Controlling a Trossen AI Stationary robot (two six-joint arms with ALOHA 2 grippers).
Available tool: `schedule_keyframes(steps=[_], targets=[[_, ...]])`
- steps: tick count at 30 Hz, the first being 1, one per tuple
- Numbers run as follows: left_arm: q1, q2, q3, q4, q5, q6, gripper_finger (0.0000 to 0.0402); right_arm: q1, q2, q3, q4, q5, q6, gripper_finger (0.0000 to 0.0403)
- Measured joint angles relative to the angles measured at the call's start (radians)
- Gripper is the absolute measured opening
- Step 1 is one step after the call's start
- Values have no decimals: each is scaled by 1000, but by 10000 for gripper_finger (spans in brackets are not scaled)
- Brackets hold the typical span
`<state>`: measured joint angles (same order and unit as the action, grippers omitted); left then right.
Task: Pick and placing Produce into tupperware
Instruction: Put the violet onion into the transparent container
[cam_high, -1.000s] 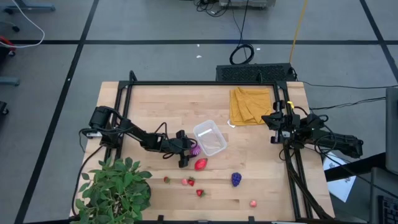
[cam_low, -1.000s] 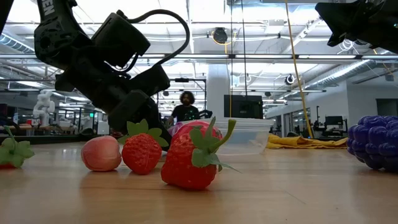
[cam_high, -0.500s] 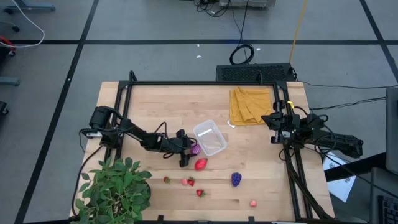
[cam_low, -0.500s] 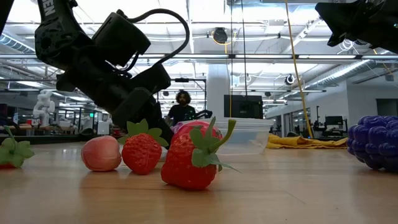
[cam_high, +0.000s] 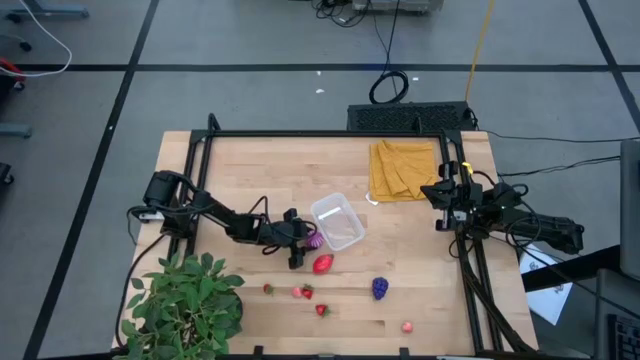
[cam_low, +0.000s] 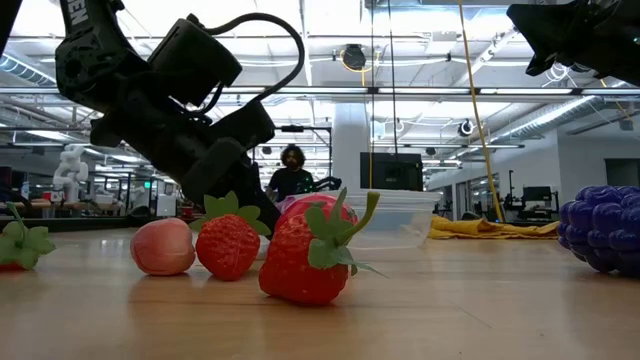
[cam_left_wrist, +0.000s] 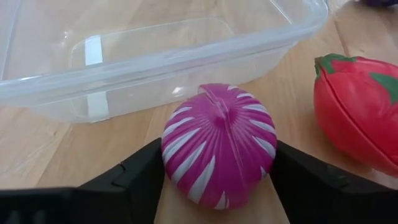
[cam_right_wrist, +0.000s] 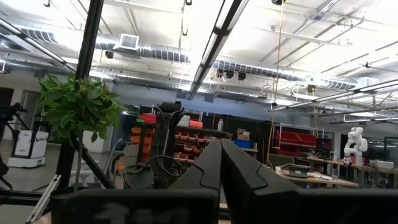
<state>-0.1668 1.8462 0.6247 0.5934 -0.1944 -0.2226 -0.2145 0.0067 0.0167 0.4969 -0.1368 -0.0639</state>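
Observation:
My left gripper (cam_high: 308, 241) is shut on a magenta fruit with white stripes (cam_left_wrist: 217, 143), low over the table beside the near left of the clear tupperware (cam_high: 336, 221). The empty tupperware stands on the table mid-way across. A large red strawberry (cam_high: 322, 264) lies just near of the gripper. Small strawberries (cam_high: 307, 292), a pink piece (cam_high: 296, 292), a purple grape bunch (cam_high: 380, 288) and a pink piece (cam_high: 407, 326) lie nearer the front edge. My right gripper (cam_right_wrist: 221, 168) is shut and empty, raised at the table's right edge. My left gripper pinches the magenta fruit by its two opposite sides (cam_left_wrist: 171, 158) between its two fingers (cam_left_wrist: 134, 180). The fingers slant down from the table's left. The fruit sits low by the table; whether it rests on it cannot be told.
A green leafy potted plant (cam_high: 185, 300) stands at the near left corner. A folded mustard-yellow cloth (cam_high: 403, 170) lies at the far right. A black frame runs along the table's left, far and right edges. A person (cam_low: 291, 175) shows in the room beyond.

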Motion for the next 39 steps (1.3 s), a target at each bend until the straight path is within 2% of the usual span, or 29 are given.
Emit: schedule_keyframes(steps=[10, 17, 27, 32, 39], targets=[[-24, -4, 2, -28, -51, -20, 251, 0, 0, 0, 0, 0, 0, 0], [-34, -121, 1, -183, -106, -39, 273, 0, 0, 0, -1, 0, 0, 0], [-73, -267, 1, -316, -218, -19, 264, 0, 0, 0, -1, 0, 0, 0], [-74, -301, 1, -322, -253, 1, 273, 0, 0, 0, -1, 0, -1, 0], [-21, -301, 1, -208, -270, 98, 274, 0, 0, 0, 0, 0, -2, 0]])
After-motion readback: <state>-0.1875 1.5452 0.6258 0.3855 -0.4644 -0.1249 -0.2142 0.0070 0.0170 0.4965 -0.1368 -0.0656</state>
